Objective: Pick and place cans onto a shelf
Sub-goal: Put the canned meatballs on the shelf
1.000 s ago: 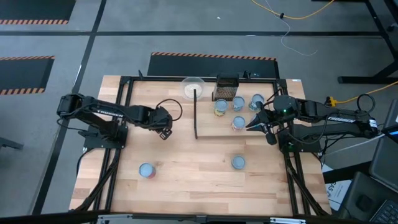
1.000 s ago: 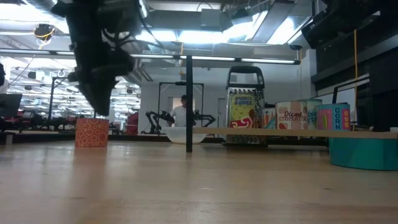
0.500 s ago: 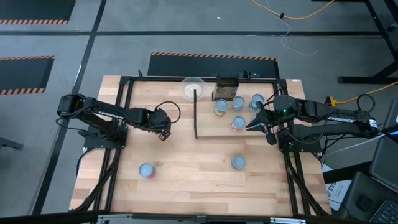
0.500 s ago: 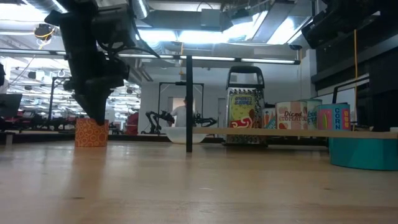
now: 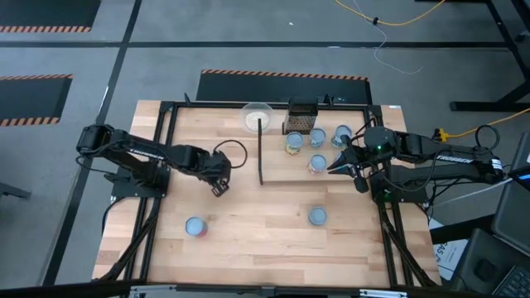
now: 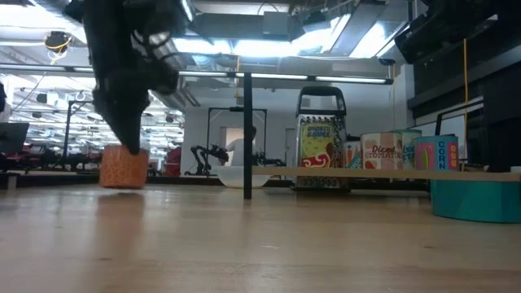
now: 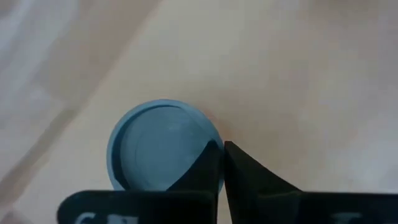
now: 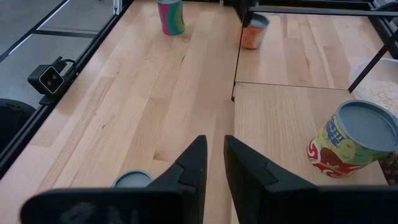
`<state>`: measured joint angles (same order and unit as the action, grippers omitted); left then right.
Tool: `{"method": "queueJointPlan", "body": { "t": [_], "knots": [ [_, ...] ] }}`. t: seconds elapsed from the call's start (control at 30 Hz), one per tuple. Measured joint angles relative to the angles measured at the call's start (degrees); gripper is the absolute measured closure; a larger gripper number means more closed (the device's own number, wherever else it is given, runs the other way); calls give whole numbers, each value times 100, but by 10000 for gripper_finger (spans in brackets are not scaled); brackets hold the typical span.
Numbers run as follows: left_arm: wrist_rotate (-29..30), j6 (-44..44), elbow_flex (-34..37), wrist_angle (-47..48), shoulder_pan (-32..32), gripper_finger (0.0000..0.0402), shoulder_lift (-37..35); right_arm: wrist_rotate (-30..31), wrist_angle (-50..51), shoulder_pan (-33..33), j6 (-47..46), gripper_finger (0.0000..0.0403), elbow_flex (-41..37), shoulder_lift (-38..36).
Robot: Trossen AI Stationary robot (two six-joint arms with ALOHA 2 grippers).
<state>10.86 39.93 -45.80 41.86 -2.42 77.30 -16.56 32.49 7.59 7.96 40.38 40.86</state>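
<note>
While four cans stand grouped on the shelf [image 5: 290, 175] at the desk's [image 5: 248, 232] far right, beside the dark grater [image 5: 301, 116] and the pale bowl [image 5: 256, 115], two more stand apart on the bare desk: a near-left can [image 5: 195, 226] and a near-right can [image 5: 318, 216]. The left pincer [image 5: 219, 184], its fingers pressed together and gripping the rim of an orange can just off the desk, hovers above and a little to the far right of the near-left can. The right pincer [image 5: 338, 165], fingers likewise nearly closed but empty, hangs just beside the shelf can [image 5: 318, 163] nearest it.
</note>
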Motion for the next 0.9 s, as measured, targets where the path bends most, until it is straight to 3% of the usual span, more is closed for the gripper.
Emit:
{"method": "queueJointPlan", "body": {
  "t": [0.17, 0.3, 0.5, 0.7, 0.9],
  "knots": [
    [-778, -464, -188, -808, -529, 398, 0, 0, -1, -1, 0, 343, 0, 0],
    [-1203, -819, -197, -2052, -1078, 398, -2, 0, -2, 0, 1, 343, 0, 0],
    [-1167, -1370, -202, -3858, -1798, 399, -2, 0, -2, -2, 1, 343, 0, 0],
    [-1002, -2570, -214, -5179, -2165, 399, 377, 0, -11, -2, 1, 343, 0, 1],
    [-1050, -3321, -417, -5486, -2098, 399, 1003, 0, -59, -1, 1, 343, 0, 2]
  ]
}}
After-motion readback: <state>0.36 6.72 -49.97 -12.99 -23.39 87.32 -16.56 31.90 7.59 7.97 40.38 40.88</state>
